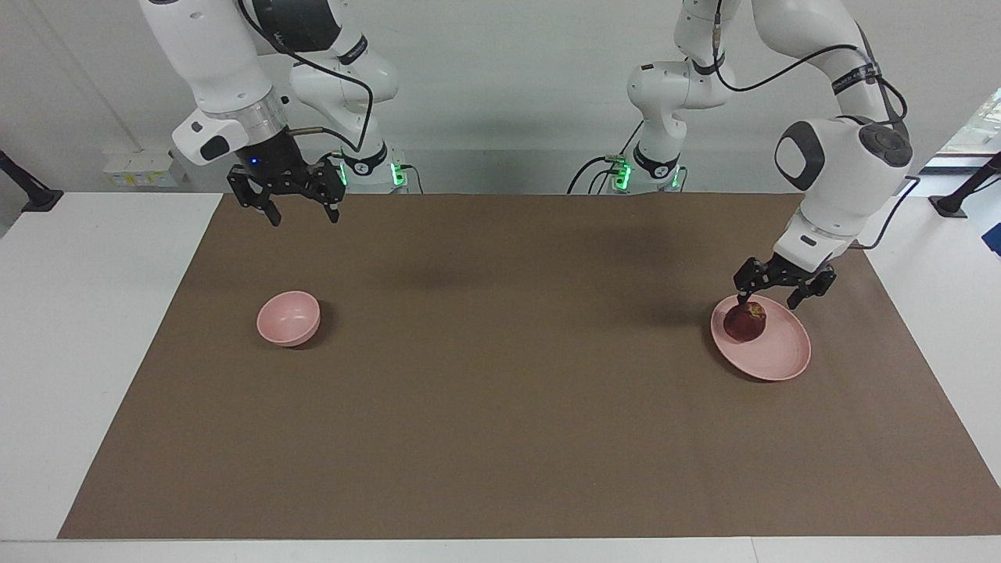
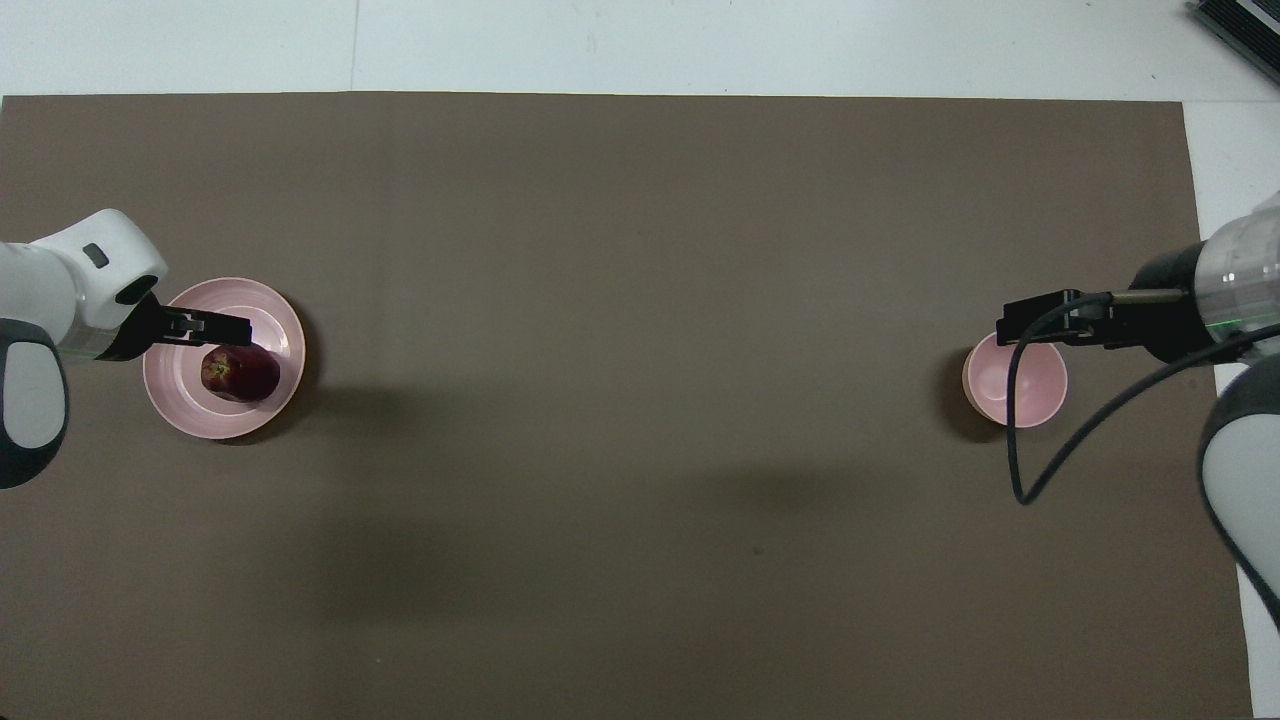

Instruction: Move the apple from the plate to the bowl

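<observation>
I see the apple (image 1: 744, 322) sitting on the plate (image 1: 774, 356) at the left arm's end of the desk (image 1: 500, 438), on the part of the plate nearer the robots; the left gripper (image 1: 770, 298) hangs over the apple with its fingers spread, both fingertips still well above the fruit, not gripping it; the bowl (image 1: 288, 317) stands well apart at the right arm's end; the right gripper (image 1: 299, 215) hovers spread over the brown mat (image 1: 500, 234), high up.
</observation>
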Available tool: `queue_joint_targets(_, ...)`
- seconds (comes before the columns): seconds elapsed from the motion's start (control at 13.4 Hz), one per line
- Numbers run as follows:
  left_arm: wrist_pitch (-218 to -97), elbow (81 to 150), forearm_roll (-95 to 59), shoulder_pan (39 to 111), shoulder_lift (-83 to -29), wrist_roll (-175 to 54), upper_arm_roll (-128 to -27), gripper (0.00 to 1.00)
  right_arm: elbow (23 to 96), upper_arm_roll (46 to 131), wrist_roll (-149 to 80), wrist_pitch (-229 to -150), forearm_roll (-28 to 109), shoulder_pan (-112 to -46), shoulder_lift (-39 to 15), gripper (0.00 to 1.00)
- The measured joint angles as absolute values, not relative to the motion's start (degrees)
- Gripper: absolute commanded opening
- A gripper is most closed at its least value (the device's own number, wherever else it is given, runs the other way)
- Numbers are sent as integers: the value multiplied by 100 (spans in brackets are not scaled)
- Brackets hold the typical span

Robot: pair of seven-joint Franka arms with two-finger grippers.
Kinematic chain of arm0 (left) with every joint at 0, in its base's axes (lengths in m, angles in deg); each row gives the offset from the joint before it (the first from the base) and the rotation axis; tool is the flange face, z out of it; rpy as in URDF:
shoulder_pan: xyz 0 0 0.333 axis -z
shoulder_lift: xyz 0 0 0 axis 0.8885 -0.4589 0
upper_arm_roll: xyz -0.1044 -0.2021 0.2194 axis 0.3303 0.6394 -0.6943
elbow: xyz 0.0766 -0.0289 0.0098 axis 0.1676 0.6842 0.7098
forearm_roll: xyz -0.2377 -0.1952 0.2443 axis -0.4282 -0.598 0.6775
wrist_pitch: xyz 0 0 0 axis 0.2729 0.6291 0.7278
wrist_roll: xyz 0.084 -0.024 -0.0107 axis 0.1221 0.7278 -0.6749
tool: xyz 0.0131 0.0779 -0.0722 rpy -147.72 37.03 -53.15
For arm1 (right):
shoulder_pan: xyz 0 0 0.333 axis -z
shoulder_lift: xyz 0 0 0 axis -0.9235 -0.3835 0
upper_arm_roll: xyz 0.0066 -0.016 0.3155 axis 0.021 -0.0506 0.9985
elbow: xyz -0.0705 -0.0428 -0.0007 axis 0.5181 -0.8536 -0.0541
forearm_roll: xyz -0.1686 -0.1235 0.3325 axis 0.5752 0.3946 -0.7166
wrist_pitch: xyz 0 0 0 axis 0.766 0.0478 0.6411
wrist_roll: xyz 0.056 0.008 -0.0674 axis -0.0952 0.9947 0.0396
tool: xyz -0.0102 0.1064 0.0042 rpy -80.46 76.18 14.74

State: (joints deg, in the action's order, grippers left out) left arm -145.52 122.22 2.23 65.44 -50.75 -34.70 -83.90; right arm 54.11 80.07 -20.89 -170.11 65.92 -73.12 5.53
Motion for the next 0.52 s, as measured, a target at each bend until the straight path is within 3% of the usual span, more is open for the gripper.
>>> queue_joint_targets(0.22, -14883, 12306, 42, 6544, -5424, -3454, -8362, 100, 5506, 8007, -1932, -17285, 6522, -7456, 342, 100)
queue_joint_targets(0.52, -14995, 12427, 23, 6534, -5501, -3454, -8384, 100, 5694, 8012, -1649, -17668, 6360, -7722, 120, 100)
